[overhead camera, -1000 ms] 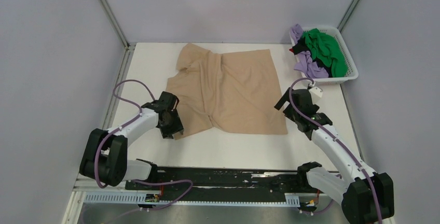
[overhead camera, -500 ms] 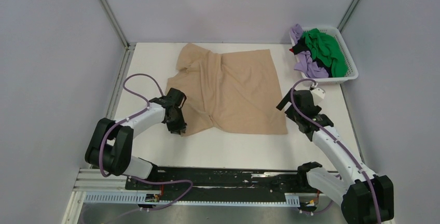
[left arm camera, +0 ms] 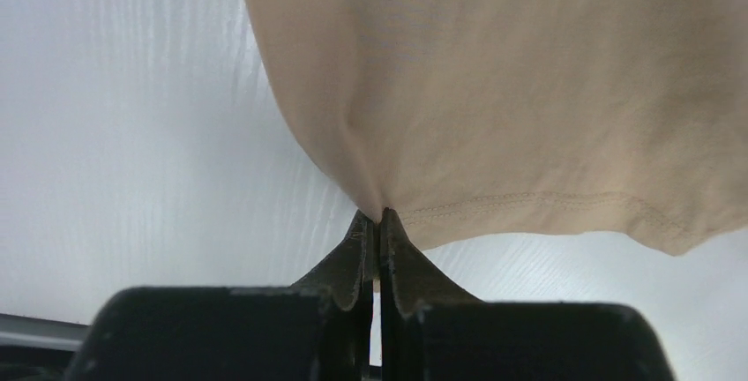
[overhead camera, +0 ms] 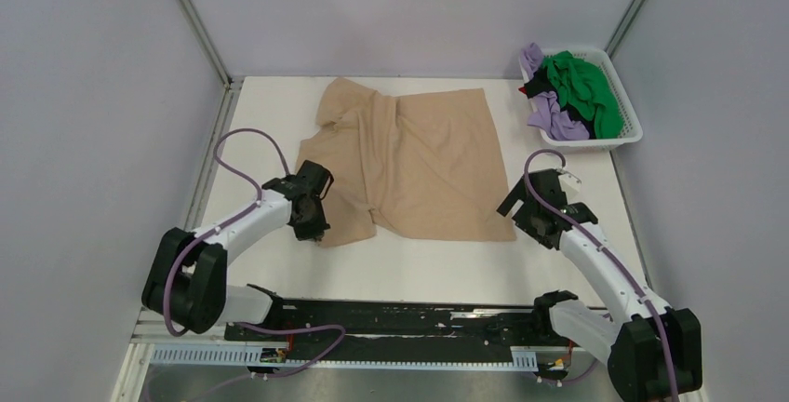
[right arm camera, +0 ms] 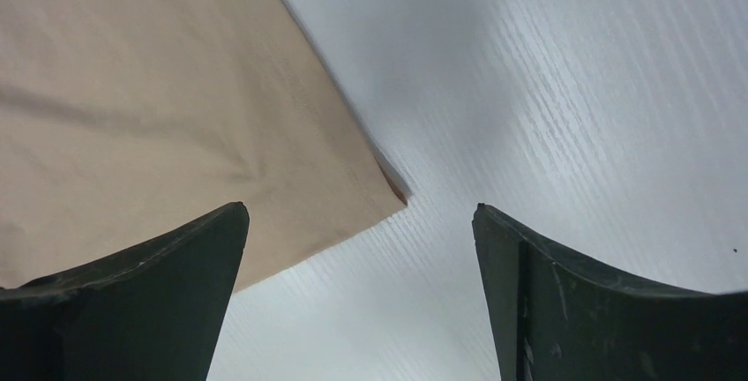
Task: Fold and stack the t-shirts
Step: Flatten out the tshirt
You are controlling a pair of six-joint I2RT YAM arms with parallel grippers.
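Lying hem rightward, tan t-shirt, left claw pinching its edge, right claw wide.

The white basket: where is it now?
Top view: the basket sits at the table's far right corner, beyond the right gripper, right of the tan t-shirt.

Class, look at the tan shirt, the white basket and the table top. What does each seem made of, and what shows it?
Tan shirt: soft matt cloth, likely knit; it creases and has a stitched hem.
White basket: probably plastic, rigid open lattice walls.
Table top: white board, faint sheen, fine wood-like grain; perhaps laminate.
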